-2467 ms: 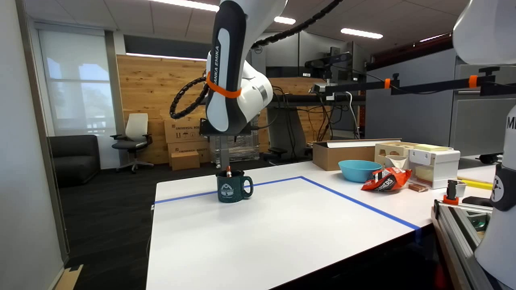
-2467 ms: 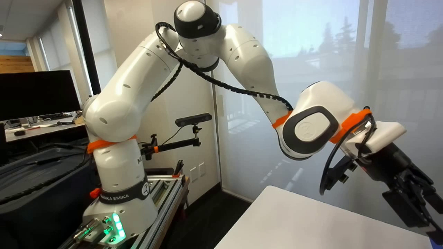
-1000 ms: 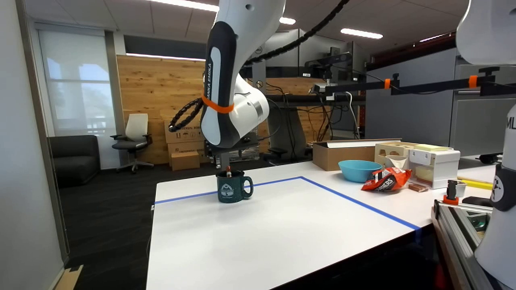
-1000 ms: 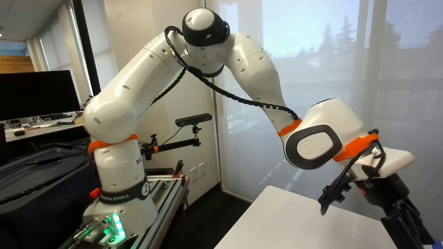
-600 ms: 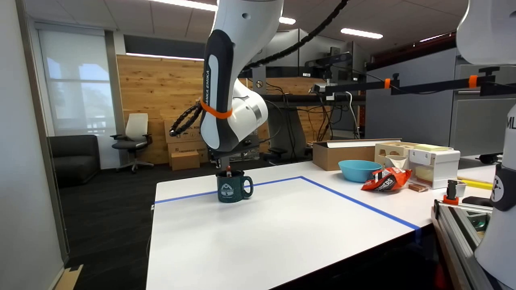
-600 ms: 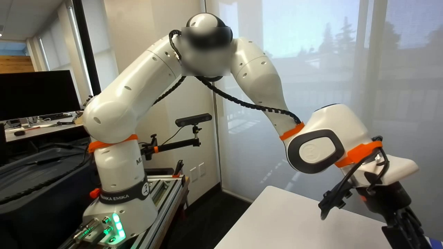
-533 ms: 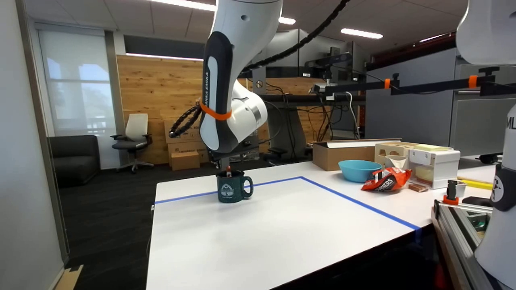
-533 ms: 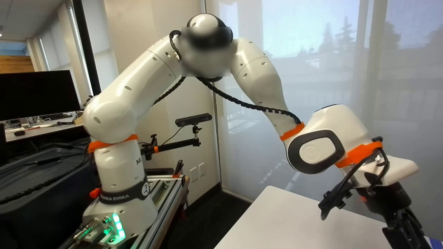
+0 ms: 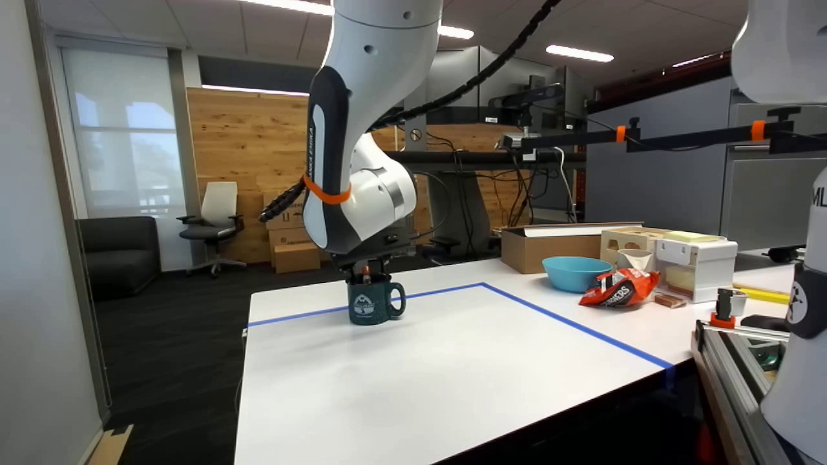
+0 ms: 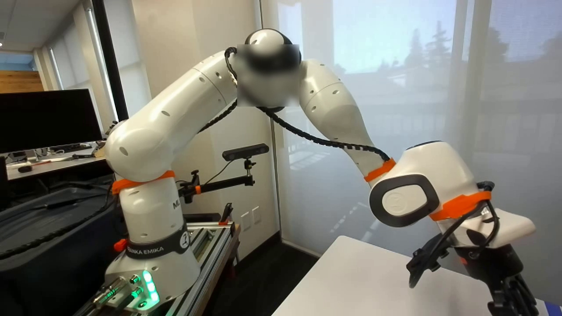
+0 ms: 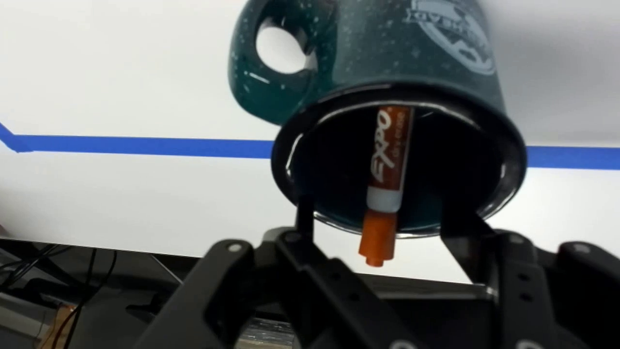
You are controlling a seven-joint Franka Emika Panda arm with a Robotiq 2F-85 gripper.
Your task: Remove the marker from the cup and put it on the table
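- Wrist view: blue tape (image 11: 145, 145) runs across the table (image 11: 121, 102) on either side of the cup (image 11: 402, 58), whose dark rim (image 11: 281, 155) faces the camera.
- In an exterior view, a cardboard box (image 9: 551, 250), a turquoise bowl (image 9: 577, 276), a red bag (image 9: 621, 289) and a white box (image 9: 704, 271) sit on the table beyond the tape, well apart from the cup.
- In an exterior view, a dark bin (image 10: 52, 237) stands beside the arm's base (image 10: 169, 272), with a black monitor (image 10: 48, 119) further back.
- The nearest obstacle is the cup itself: its wall surrounds the lower part of the marker (image 11: 387, 174), and its handle (image 11: 242, 53) juts out to one side.
- The marker stands in the cup, its orange cap (image 11: 378, 237) rising above the rim.
- The claw (image 11: 380, 208) is spread, with one finger (image 11: 304, 220) on each side of the marker and bare space showing between.
- Both fingers overlap the rim in the wrist view; whether they dip inside the cup or touch it, I cannot tell.
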